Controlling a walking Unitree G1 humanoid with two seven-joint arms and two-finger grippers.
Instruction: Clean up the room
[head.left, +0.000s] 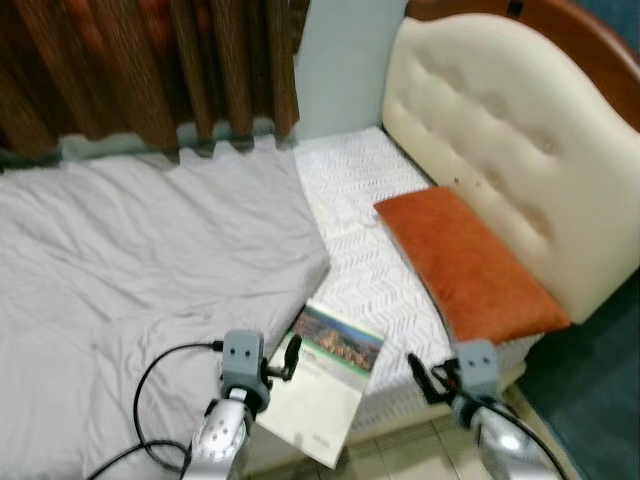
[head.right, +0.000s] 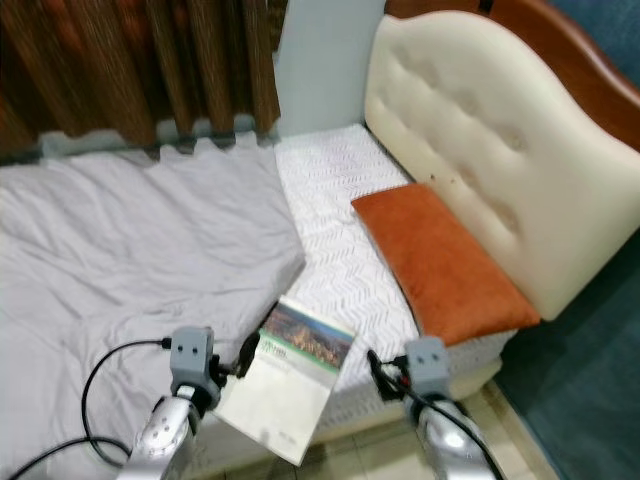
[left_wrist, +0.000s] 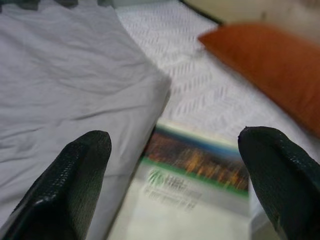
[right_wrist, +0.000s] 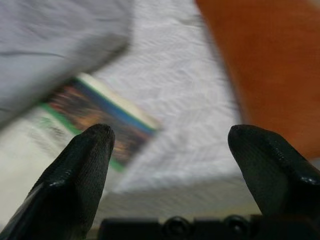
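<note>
Grey sheet: rumpled, spread over the left part of the bed, its corner ending just above the booklet.
White mattress: a bare quilted strip with a zigzag pattern, running between the sheet and the headboard.
Orange pillow: lying on the mattress along the foot of the headboard, one long edge against it.
Headboard: cream, padded and buttoned, with a brown wooden frame behind it, at the right end of the bed.
Booklet: white cover with a landscape photo and a green band across the top; it lies at the near edge of the bed, partly on the mattress, and its lower corner hangs out past the edge over the tiled floor.
Left pincer: low at the near edge, right beside the booklet's left side; in the left wrist view the two black fingers stand wide apart with the booklet's cover between them.
Right pincer: to the right of the booklet, at the mattress edge below the pillow; the right wrist view shows its fingers spread apart, nothing between them.
Black cable: looping from the left wrist over the sheet.
Curtain: dark brown, hanging behind the bed at the back.
</note>
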